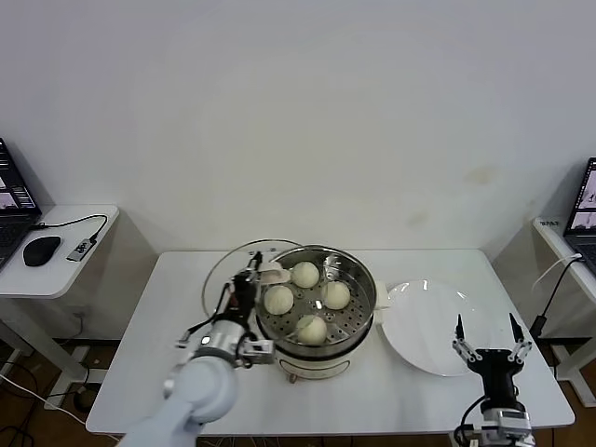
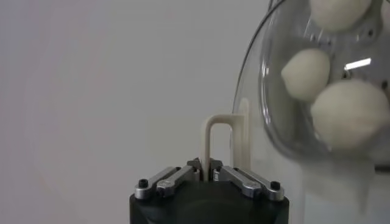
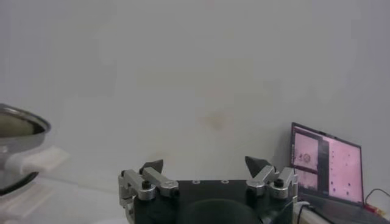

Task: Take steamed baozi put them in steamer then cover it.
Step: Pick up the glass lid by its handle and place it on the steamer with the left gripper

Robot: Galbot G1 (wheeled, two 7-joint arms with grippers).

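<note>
Gripping the cream-white handle of the round clear glass cover (image 1: 244, 265) in my left gripper (image 2: 207, 178), I hold it tilted against the left side of the round shiny steel steamer (image 1: 358, 317). My right gripper (image 1: 488, 337) waits wide open, right of the steamer by the flat white plate (image 1: 428, 326). Four small cream-white baozi (image 1: 311, 328) sit inside the steamer. Lowered off-centre, the cover could catch the rim or slip. Beyond the white surface (image 1: 177, 307) stands a bare white wall (image 1: 298, 112).

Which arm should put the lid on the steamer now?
Left. The left pincer is already shut on the lid handle, with the lid tilted beside the steamer, which holds four buns. The right pincer hangs open and empty near the plate.
</note>
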